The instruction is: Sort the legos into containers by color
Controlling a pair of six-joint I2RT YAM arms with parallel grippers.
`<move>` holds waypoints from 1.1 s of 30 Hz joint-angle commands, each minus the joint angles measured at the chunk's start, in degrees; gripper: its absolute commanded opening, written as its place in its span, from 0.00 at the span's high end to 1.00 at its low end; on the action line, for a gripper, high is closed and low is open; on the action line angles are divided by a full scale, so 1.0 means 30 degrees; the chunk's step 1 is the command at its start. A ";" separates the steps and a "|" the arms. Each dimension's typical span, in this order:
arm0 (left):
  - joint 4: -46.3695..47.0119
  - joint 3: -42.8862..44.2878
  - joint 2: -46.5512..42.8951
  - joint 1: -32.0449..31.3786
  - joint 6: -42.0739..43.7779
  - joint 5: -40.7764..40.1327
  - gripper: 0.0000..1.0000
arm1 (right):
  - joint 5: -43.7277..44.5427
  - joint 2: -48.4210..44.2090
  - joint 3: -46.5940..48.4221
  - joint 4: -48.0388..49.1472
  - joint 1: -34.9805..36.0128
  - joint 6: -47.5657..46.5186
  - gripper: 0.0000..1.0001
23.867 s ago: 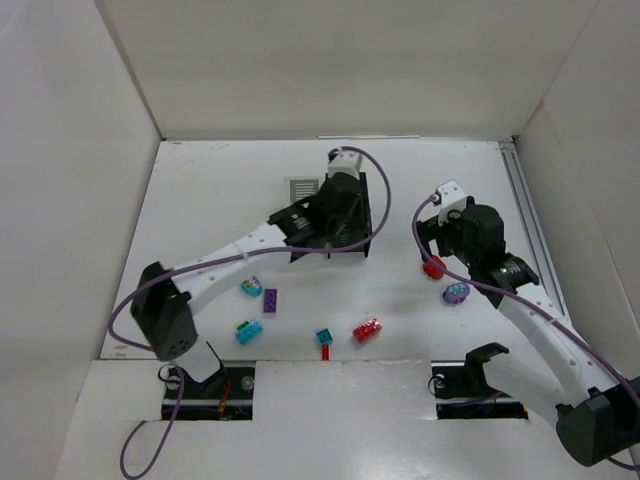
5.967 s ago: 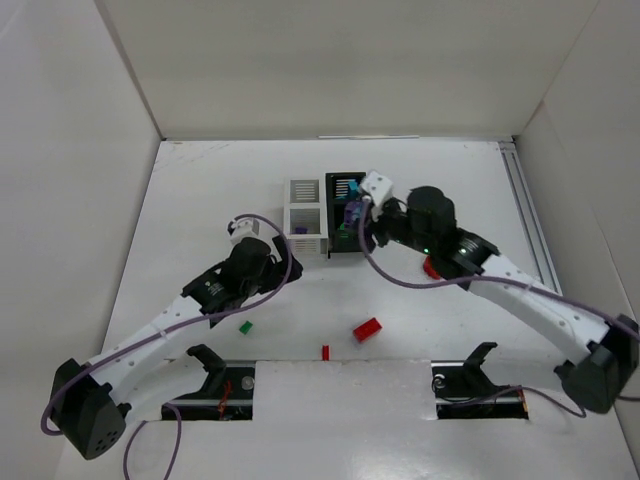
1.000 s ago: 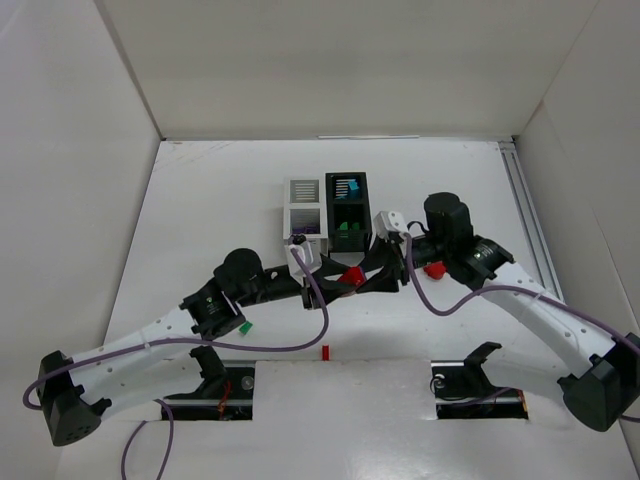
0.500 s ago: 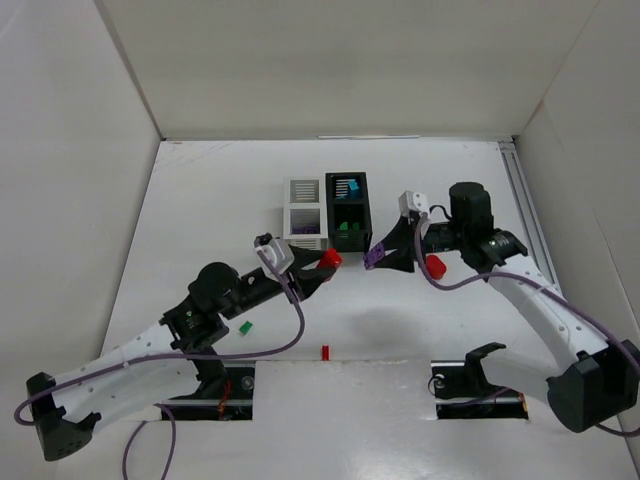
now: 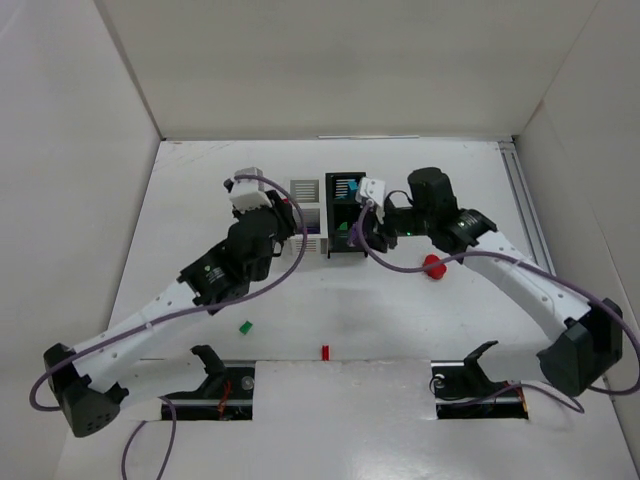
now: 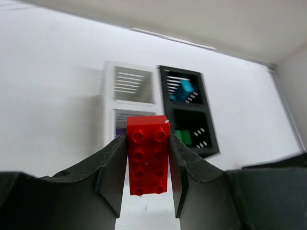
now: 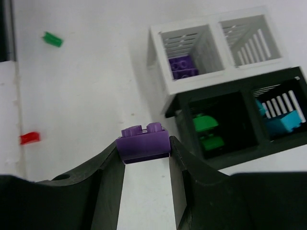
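Observation:
My left gripper (image 6: pixel 147 143) is shut on a red lego (image 6: pixel 147 155), a long studded brick, held above the table just short of the white container (image 6: pixel 108 103). From above, that gripper (image 5: pixel 285 216) hangs at the white container's (image 5: pixel 306 188) left side. My right gripper (image 7: pixel 145 148) is shut on a purple lego (image 7: pixel 145 143) and hovers near the black container (image 7: pixel 225 155), which holds green legos (image 7: pixel 206 129) and a cyan lego (image 7: pixel 283 122). In the white container (image 7: pixel 160 72) lies another purple lego (image 7: pixel 182 66).
Loose on the table are a small green lego (image 5: pixel 244 326), a small red piece (image 5: pixel 324 351) near the front edge, and a red lego (image 5: pixel 433 266) under the right arm. The containers stand side by side at the table's middle back. White walls enclose the table.
The left arm has carried the red lego from mid-table up and left to the white container. The right gripper has swung back over the containers with the purple lego.

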 commanded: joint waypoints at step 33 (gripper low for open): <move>-0.1529 0.1762 0.0605 0.5596 -0.1295 0.3720 1.00 | 1.0216 0.3601 0.6198 0.1261 0.2809 0.0719 0.00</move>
